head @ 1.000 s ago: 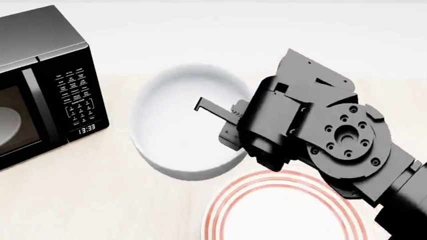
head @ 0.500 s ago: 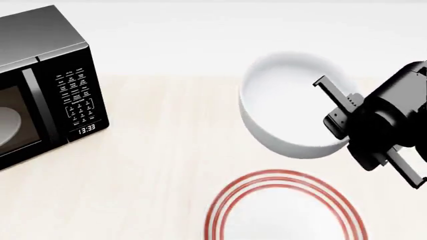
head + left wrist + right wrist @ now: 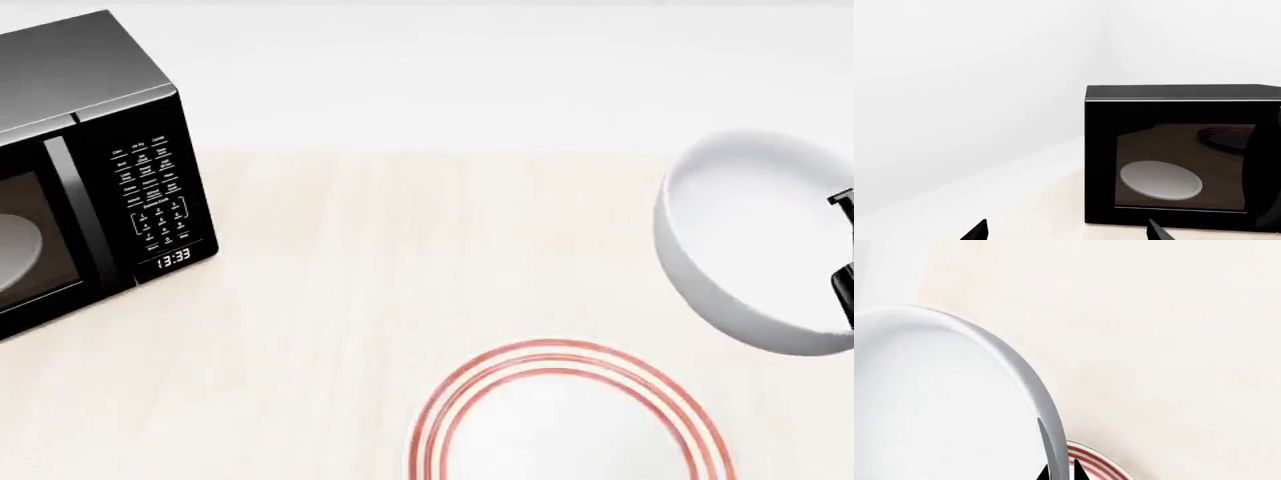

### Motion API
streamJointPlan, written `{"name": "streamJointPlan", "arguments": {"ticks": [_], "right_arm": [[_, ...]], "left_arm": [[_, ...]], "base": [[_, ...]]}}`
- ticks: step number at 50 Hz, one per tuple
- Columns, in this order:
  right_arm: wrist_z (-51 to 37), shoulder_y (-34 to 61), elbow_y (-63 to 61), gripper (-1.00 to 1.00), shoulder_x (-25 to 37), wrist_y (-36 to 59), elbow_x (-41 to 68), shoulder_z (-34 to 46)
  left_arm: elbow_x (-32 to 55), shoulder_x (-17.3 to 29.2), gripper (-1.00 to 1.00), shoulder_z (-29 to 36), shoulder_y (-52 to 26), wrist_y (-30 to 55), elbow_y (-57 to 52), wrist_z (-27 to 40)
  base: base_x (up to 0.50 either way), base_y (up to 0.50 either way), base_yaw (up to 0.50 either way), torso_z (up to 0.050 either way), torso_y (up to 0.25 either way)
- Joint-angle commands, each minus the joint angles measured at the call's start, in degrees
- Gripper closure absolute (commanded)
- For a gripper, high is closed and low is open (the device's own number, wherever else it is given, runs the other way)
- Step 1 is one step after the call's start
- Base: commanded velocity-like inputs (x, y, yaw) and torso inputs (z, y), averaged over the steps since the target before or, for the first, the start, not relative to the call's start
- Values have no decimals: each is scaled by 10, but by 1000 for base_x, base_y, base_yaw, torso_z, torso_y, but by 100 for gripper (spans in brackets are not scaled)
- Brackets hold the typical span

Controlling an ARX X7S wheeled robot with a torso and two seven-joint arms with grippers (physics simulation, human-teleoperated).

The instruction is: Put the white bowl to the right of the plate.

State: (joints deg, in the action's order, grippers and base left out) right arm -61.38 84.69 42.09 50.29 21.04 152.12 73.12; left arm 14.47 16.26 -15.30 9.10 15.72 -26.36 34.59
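Right pincer (image 3: 1059, 474), clamped on its rim, has swung the bowl (image 3: 747, 240) from left of the plate (image 3: 574, 420) toward the tabletop's (image 3: 400, 260) right edge; lowering remains.

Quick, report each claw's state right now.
Left claw: open, holding nothing, facing the microwave.
Right claw: shut on the white bowl, fingertips pinching its rim, beyond and to the right of the plate.
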Motion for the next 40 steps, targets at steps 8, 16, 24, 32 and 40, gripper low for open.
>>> {"name": "streamJointPlan", "arguments": {"ticks": [8,16,24,32,40], "right_arm": [[3,-21,5,100,73,-14,14,-22],[1,-39,-33,100,111,-44,19,-29],[7,-50,-15,100,119,-45,20,-29],[18,-75,-20,100,142,-54,31,-31],[38,-107,-10,100,152,-55,38,-27]], "left_arm": [[-3,2,-100,8,-1,0,0,4],[-6,3,-100,14,-2,1,0,5],[-7,4,-100,16,-3,2,1,7],[-8,5,-100,20,-5,2,2,8],[-10,6,-100,24,-7,2,5,10]], "base": [[0,0,0,0,1],[0,0,0,0,0],[0,0,0,0,0],[0,0,0,0,1],[0,0,0,2,0]]}}
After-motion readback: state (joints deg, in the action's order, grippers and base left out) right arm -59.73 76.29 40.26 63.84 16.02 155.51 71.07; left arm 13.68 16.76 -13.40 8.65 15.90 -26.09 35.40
